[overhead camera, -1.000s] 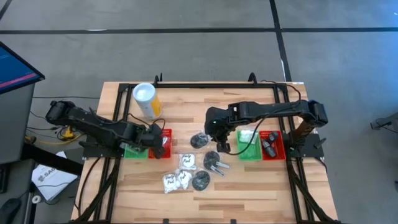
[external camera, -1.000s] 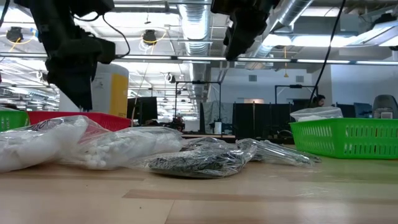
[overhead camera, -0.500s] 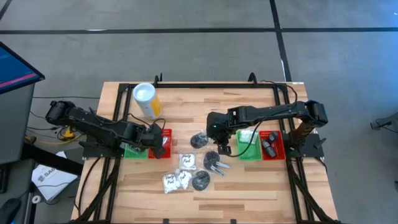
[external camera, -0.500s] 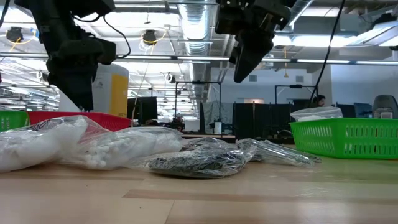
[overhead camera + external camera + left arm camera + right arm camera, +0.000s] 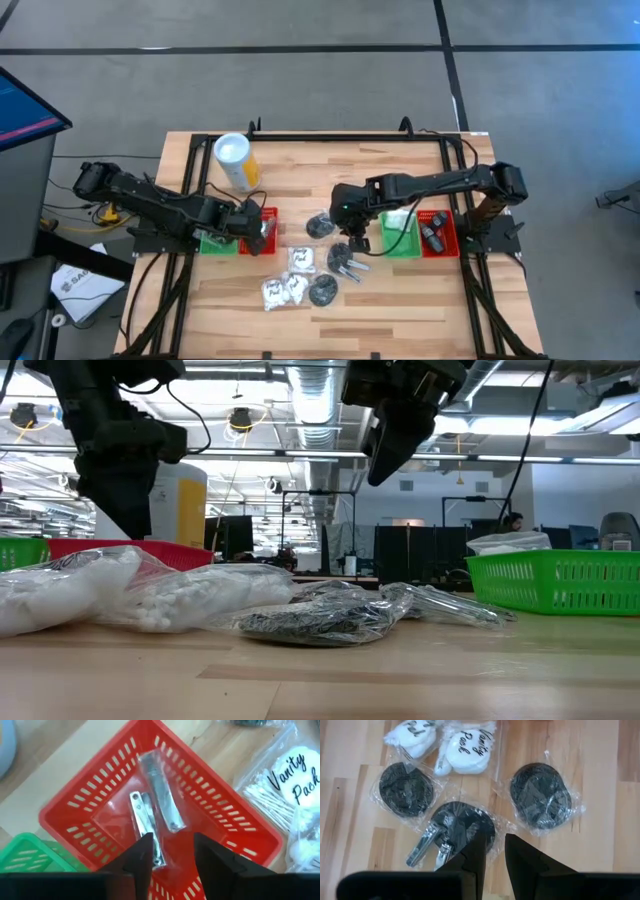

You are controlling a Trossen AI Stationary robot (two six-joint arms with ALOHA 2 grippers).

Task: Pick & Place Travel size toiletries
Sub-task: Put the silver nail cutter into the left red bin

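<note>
The travel size toiletries lie loose mid-table in clear bags: black discs, a third disc with silvery clippers, and white sachets. My right gripper hovers above the third disc, open by a narrow gap with nothing between its fingers. My left gripper stands open over the left red tray. A clear bag of silvery clippers lies flat on that tray's floor below the fingers.
A yellow cylinder with a white top stands at the far left. A green tray sits beside the left red tray. At the right stand a green tray and a red tray holding dark items.
My right gripper has come down a little toward the toiletries in the middle of the table. The toiletries on the table have not moved.
</note>
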